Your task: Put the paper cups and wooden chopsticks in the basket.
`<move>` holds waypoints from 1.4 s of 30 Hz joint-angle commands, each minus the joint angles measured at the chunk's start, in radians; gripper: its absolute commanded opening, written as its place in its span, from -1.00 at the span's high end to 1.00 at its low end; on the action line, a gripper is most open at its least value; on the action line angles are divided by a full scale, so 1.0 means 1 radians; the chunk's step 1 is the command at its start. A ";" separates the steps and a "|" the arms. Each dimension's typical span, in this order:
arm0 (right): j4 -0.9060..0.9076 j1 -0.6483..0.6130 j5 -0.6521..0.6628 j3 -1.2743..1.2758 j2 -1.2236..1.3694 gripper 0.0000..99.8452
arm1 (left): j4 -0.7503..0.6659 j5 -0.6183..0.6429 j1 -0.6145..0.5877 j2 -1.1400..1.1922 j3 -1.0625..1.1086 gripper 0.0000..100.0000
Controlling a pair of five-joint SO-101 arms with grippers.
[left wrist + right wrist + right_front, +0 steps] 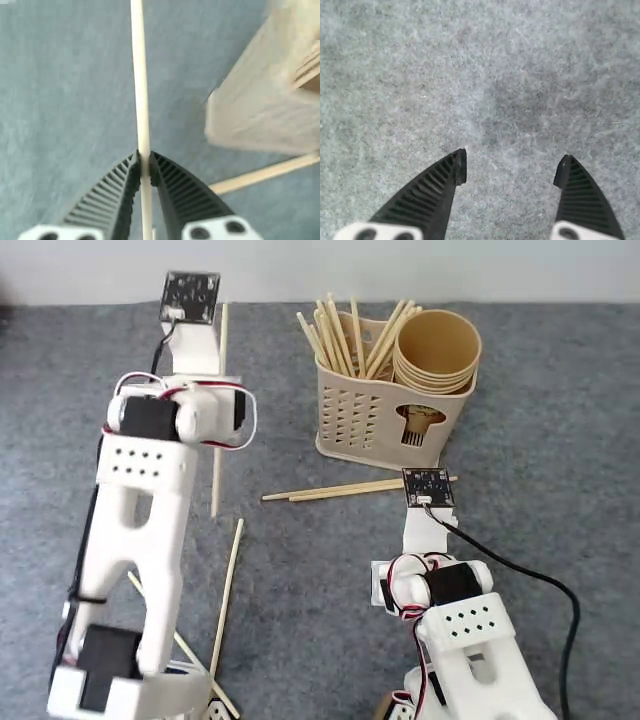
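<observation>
Wooden chopstick (141, 90) was clamped in the left gripper (144, 160); upright tilting was judged needed before release over the basket (270, 105) beside it.

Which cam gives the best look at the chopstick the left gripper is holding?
Left wrist view: the chopstick sits pinched in the left gripper, grip point clear. The high view gives its line beside the left arm, middle hidden. The right wrist view faces grey carpet past the open right gripper.
</observation>
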 commanded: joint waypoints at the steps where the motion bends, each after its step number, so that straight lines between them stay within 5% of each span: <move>1: -0.010 -0.001 -0.008 -0.002 -0.010 0.41 | -0.104 0.058 0.055 -0.118 -0.030 0.98; 10: -0.012 -0.001 -0.008 -0.002 -0.008 0.41 | -0.559 0.203 0.112 -0.161 -0.010 0.98; 23: -0.012 -0.001 -0.005 -0.002 -0.008 0.41 | -1.404 0.198 0.272 -0.140 0.367 0.98; 35: -0.012 -0.001 -0.003 -0.002 -0.008 0.41 | -1.508 0.069 0.273 0.140 0.361 0.97; 42: -0.012 -0.001 -0.003 -0.002 -0.008 0.41 | -1.338 0.077 0.272 0.080 0.363 0.72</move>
